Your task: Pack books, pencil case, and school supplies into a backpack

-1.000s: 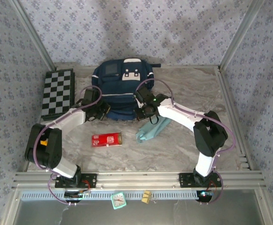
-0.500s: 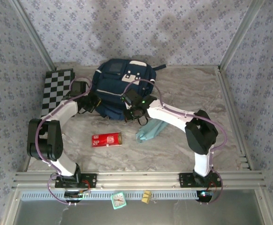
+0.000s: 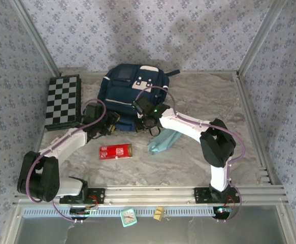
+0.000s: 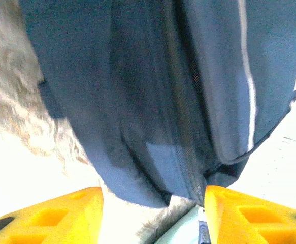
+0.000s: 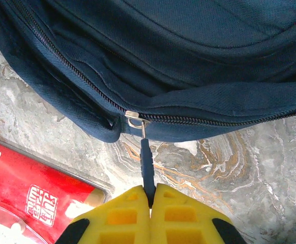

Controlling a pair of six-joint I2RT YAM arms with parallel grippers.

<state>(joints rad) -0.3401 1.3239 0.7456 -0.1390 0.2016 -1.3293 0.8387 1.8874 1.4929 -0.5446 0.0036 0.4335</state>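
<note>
The navy backpack (image 3: 132, 89) lies at the back of the table; its dark fabric and white stripe fill the left wrist view (image 4: 153, 91). My right gripper (image 5: 151, 195) is shut on the backpack's zipper pull (image 5: 146, 165) at the bag's near edge (image 3: 145, 124). My left gripper (image 4: 153, 223) is open just in front of the bag's near left corner (image 3: 112, 122), with nothing between its yellow fingers (image 4: 51, 218). The red box (image 3: 116, 151) lies in front of the bag, also in the right wrist view (image 5: 31, 198). The teal pencil case (image 3: 164, 141) lies under my right forearm. The books are out of view.
A black-and-white chequered board (image 3: 62, 100) lies at the back left beside the backpack. A small teal clock (image 3: 129, 217) and a tan block (image 3: 159, 213) sit on the rail below the arm bases. Metal frame posts and patterned walls enclose the marbled table (image 3: 198, 96).
My left gripper is open, still by the backpack's near left corner. My right gripper moved left along the bag's edge, still shut on the zipper pull.
</note>
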